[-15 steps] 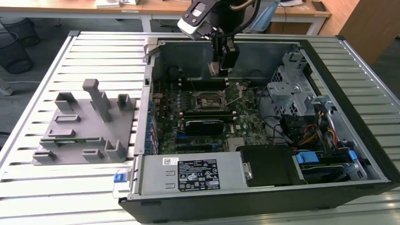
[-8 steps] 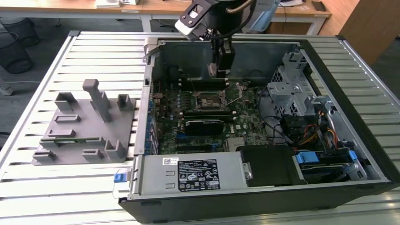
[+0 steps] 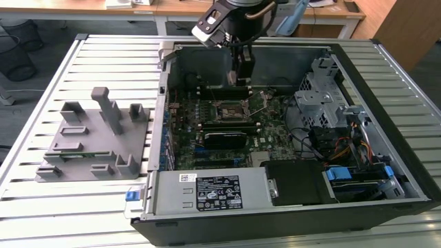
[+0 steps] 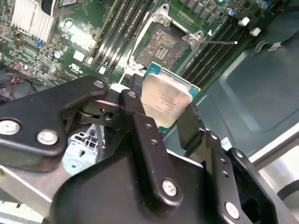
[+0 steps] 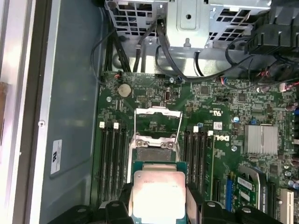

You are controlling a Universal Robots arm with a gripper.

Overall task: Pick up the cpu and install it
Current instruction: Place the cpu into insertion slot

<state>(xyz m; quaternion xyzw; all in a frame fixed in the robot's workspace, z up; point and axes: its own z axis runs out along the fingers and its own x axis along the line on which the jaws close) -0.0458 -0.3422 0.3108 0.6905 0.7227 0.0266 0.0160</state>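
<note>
The cpu (image 4: 166, 100), a flat square chip with a silvery top and pale green rim, is held between my black fingers (image 4: 140, 121) in both wrist views; it also shows as cpu (image 5: 156, 193). My gripper (image 3: 240, 77) hangs inside the open computer case, above the far part of the motherboard. The open socket (image 4: 163, 44) with its raised metal frame lies just past the chip; in the exterior view the socket (image 3: 230, 109) sits slightly nearer than the gripper.
Memory slots (image 5: 112, 158) flank the socket on both sides. A drive cage and cables (image 3: 324, 103) crowd the exterior view's right. The power supply (image 3: 214, 191) is at the case front. A grey holder (image 3: 96, 139) stands on the slatted table to the left.
</note>
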